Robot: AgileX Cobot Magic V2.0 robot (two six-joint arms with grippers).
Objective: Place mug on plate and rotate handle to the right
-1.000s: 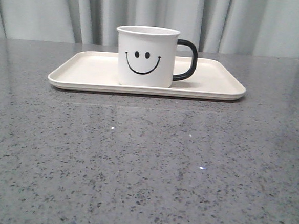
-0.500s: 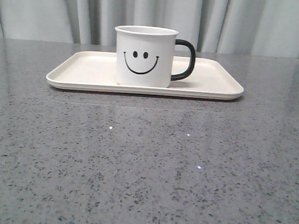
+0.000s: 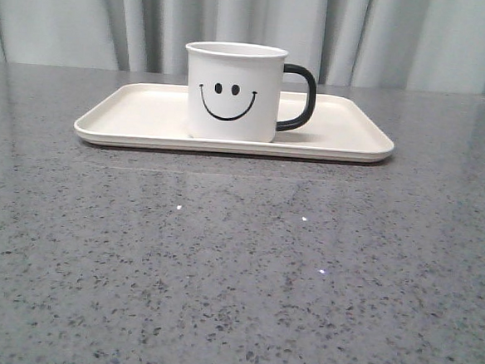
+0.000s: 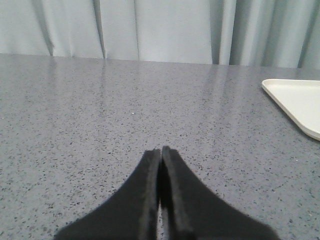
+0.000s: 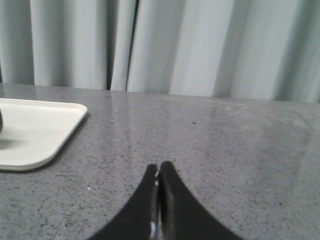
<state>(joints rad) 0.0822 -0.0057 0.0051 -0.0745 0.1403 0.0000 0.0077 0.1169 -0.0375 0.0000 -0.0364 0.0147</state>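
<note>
The white mug (image 3: pixel 232 91) with a black smiley face stands upright on the cream plate (image 3: pixel 131 112) at the back of the table. Its black handle (image 3: pixel 301 98) points to the right. Neither gripper shows in the front view. My left gripper (image 4: pixel 161 150) is shut and empty over bare table, with a corner of the plate (image 4: pixel 297 100) off to one side. My right gripper (image 5: pixel 159 166) is shut and empty over bare table, with the plate's other end (image 5: pixel 35 130) off to one side. The mug is out of the left wrist view, and only a sliver of its handle shows in the right one.
The grey speckled table (image 3: pixel 236 273) stretches from the plate to the front edge. Pale pleated curtains (image 3: pixel 402 39) hang behind the table.
The mug and plate sit a few pixels further left in the front view than one second ago. Their pose on the table looks the same.
</note>
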